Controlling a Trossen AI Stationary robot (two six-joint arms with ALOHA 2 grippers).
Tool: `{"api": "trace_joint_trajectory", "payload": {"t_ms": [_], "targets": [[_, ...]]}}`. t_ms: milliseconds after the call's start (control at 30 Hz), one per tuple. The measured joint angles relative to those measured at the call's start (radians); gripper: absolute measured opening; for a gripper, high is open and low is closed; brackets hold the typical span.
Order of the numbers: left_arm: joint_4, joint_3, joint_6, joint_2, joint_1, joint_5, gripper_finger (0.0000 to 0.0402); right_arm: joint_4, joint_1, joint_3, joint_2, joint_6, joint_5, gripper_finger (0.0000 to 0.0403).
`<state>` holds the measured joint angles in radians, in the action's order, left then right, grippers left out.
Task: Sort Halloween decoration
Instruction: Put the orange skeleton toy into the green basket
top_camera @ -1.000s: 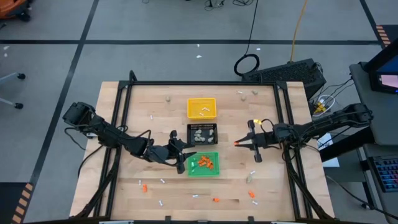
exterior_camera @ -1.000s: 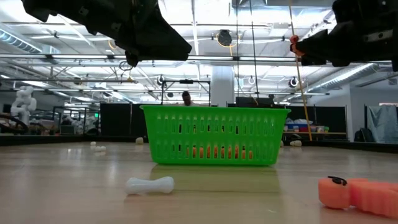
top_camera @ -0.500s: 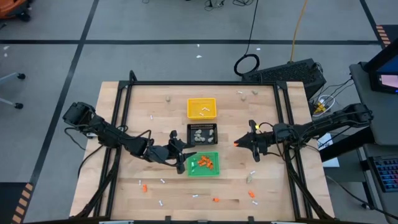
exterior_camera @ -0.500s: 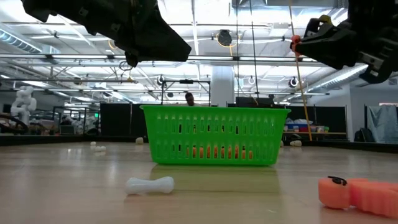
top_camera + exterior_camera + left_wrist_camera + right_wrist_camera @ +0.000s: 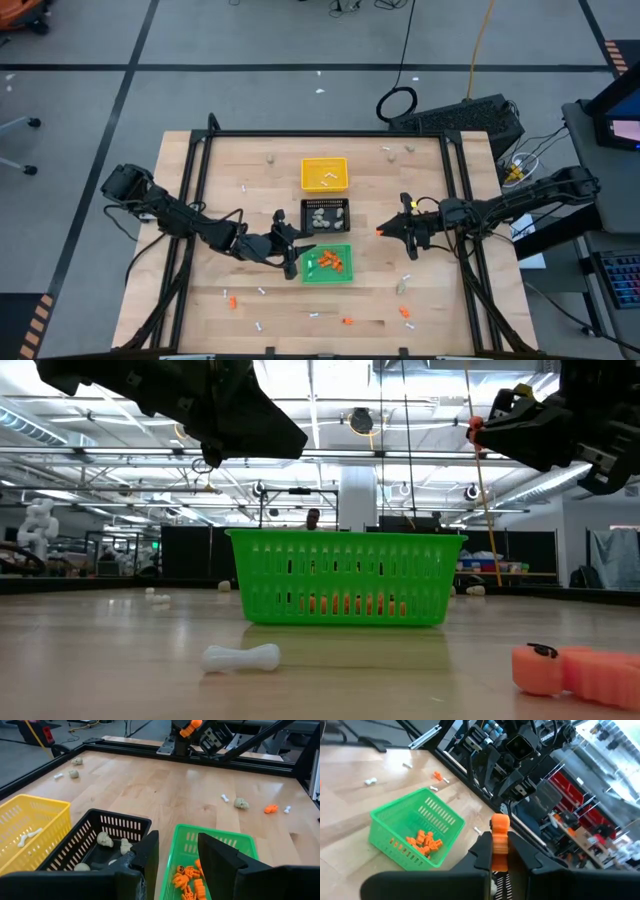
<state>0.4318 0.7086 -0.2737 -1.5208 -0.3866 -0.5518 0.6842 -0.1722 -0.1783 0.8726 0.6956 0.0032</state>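
The right claw [image 5: 381, 231] hangs above the tabletop [image 5: 250, 160], between the trays and the right edge, clamped on an orange bit [image 5: 499, 840]. The left claw [image 5: 306, 256] sits half open with nothing between its fingers, over the left rim of the green tray [image 5: 346, 277], which holds more orange bits [image 5: 189, 879]. The black tray [image 5: 75, 845] holds beige lumps [image 5: 104, 839]; the yellow tray [image 5: 306, 182] holds white sticks [image 5: 27, 836]. Loose pieces lie scattered near the tabletop's near and far edges.
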Motion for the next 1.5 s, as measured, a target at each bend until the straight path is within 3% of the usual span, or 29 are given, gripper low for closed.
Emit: {"api": "trace_joint_trajectory", "payload": {"t_ms": [967, 1500], "targets": [[-0.008, 0.000, 0.000, 0.001, 0.000, 0.000, 0.0134, 0.000, 0.000, 0.000, 0.000, -0.846, -0.001, 0.0017], [-0.008, 0.001, -0.002, 0.001, 0.000, 0.000, 0.0134, 0.000, 0.000, 0.000, 0.000, -1.051, -0.001, 0.0017]]}}
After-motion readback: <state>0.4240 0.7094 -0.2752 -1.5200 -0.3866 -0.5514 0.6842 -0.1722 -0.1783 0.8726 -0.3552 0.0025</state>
